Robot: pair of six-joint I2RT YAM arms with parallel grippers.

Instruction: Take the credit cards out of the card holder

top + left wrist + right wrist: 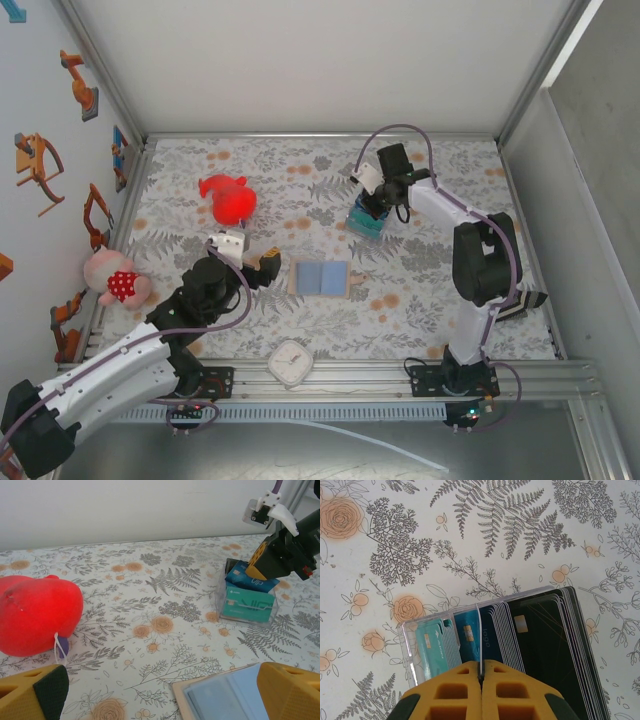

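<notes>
Floral-clothed table (420, 320) is carrying a clear box (411, 647). Over it, right end effector (481, 669) is pinching a blue credit card (245, 577), seemingly lettered "VIP". Left end effector (165, 692) is gaping near the tan card holder (320, 277).

The bottom edge of your left wrist view cuts off the card holder (220, 700), and its left edge crops the red plush (35, 615). The right tool (481, 667) hides the stacked cards' (540, 645) near ends.

Noted: tablecloth (420, 310) white, grey fern print, orange blossoms; card holder (319, 277) tan-edged, pale blue lining; credit cards (470, 635) directly ahead of yellow right gripper (481, 669) teal, blue, black; plush toy (232, 203) red.
</notes>
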